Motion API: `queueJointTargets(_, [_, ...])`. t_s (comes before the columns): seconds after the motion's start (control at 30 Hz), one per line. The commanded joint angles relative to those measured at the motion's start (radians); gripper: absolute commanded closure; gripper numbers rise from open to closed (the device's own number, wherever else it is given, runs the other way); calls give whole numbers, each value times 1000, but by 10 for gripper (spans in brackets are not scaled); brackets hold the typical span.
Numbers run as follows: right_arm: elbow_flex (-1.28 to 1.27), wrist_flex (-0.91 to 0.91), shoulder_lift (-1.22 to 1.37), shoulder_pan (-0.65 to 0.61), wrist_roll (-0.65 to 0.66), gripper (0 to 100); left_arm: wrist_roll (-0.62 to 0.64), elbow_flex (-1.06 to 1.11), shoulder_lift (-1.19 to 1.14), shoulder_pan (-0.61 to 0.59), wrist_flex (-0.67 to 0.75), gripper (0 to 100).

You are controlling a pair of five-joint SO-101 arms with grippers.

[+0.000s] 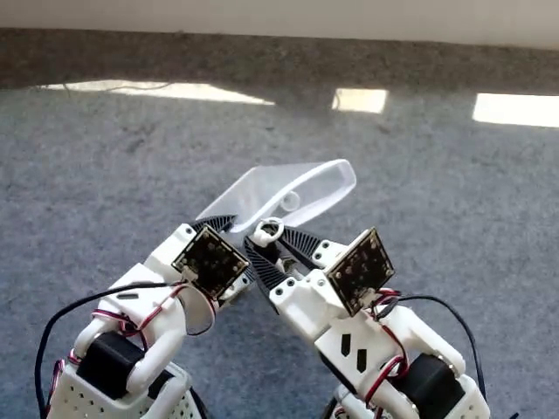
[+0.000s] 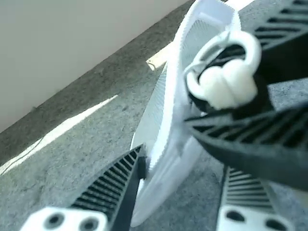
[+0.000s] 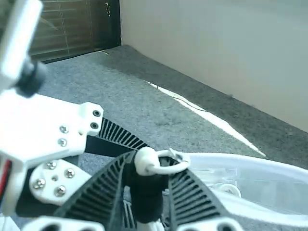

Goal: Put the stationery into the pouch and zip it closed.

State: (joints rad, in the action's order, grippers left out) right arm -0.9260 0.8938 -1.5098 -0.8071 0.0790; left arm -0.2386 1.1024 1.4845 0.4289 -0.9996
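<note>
A translucent white pouch hangs tilted above the grey carpet between the two arms. My left gripper is closing on its lower end. In the left wrist view the pouch edge runs between that gripper's black ribbed fingers. My right gripper is shut on the white ring zipper pull, right beside the left one. The ring sits at the right gripper's fingertips, with the pouch stretching away from it. A small round item shows faintly through the pouch wall.
Grey carpet covers the whole work surface, with bright sun patches along the far edge by a pale wall. Both arm bodies crowd the near edge, with cables looping beside them.
</note>
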Motion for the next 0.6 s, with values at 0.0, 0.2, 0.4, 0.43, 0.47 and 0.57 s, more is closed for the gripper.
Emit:
queueJointTargets(0.0, [70, 4, -10, -13, -6, 994, 2, -4, -12, 15, 49, 769])
queueJointTargets(0.2, [70, 2, -10, -13, -6, 994, 3, -4, -4, 18, 49, 814])
queueJointTargets(0.4, [70, -4, -10, -12, -8, 994, 3, 2, -4, 22, 48, 902])
queueJointTargets(0.43, [70, -4, -10, -12, -8, 994, 3, 2, -4, 22, 48, 912])
queueJointTargets(0.47, [70, -4, -10, -12, -8, 994, 3, 2, -4, 22, 48, 920])
queueJointTargets(0.57, [70, -4, -10, -12, -8, 994, 0, 7, -7, 22, 46, 934])
